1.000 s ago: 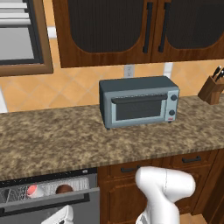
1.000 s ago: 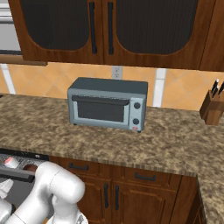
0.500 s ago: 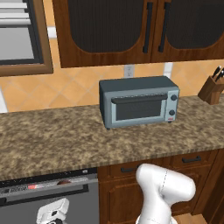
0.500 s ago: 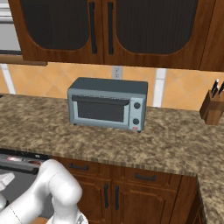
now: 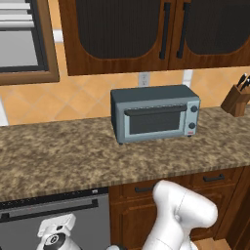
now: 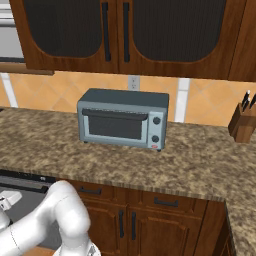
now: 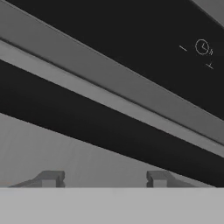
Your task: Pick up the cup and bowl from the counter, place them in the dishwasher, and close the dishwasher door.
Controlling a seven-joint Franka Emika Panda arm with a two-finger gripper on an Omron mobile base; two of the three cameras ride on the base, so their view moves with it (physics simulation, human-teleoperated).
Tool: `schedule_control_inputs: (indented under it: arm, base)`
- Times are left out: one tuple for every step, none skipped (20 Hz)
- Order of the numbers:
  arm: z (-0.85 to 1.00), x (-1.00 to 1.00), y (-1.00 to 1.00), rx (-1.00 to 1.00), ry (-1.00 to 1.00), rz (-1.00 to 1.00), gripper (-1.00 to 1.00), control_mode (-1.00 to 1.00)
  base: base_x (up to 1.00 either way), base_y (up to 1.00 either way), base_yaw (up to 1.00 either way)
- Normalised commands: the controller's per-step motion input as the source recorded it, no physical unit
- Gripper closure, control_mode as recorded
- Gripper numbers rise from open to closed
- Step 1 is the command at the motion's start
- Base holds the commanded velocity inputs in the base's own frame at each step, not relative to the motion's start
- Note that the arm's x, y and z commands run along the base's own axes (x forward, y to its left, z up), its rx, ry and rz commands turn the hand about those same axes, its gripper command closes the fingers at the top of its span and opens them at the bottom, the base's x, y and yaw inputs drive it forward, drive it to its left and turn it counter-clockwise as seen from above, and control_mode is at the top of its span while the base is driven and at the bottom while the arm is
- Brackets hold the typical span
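Hand (image 7: 103, 178) is sitting with fingers apart, gripping nothing, right at the door (image 5: 53, 222), which is looking shut under the desk (image 5: 73, 156). You're basically finishing; pull straight back without snagging the handle (image 7: 109, 127).

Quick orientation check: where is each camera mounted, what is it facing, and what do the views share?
Left base view: behind-left of the arm, facing the counter, toaster oven, closed dishwasher door.
Right base view: behind-right, same counter and toaster oven; arm at lower left.
Hand view: on the hand, close against the door's bar handle; gripper fingertips apart at bottom.
Both base views share the knife block.
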Motion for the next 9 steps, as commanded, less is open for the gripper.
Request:
schedule_control_inputs:
  arm:
    - [0.0, 0.63, -0.2, 0.08, -0.09, -0.03, -1.0, -1.0]
    - [0.0, 0.62, -0.21, 0.07, -0.09, -0.02, -1.0, -1.0]
    - [0.0, 0.56, -0.16, 0.07, -0.07, -0.01, -1.0, -1.0]
    - [0.0, 0.53, -0.14, 0.03, -0.05, 0.0, -1.0, -1.0]
    - [0.0, 0.58, -0.18, 0.0, 0.0, 0.0, -1.0, -1.0]
    - [0.0, 0.63, -0.19, 0.0, 0.0, 0.0, -1.0, -1.0]
    - [0.0, 0.61, -0.19, 0.0, 0.0, 0.0, -1.0, -1.0]
    - [0.0, 0.46, -0.19, 0.0, 0.0, 0.01, -1.0, -1.0]
    - [0.0, 0.41, -0.14, 0.0, 0.0, 0.0, -1.0, -1.0]
  base:
    - [0.0, 0.0, 0.0]
    - [0.0, 0.0, 0.0]
    - [0.0, 0.0, 0.0]
    - [0.0, 0.0, 0.0]
    - [0.0, 0.0, 0.0]
    - [0.0, 0.0, 0.0]
    - [0.0, 0.0, 0.0]
    - [0.0, 0.0, 0.0]
    - [0.0, 0.0, 0.0]
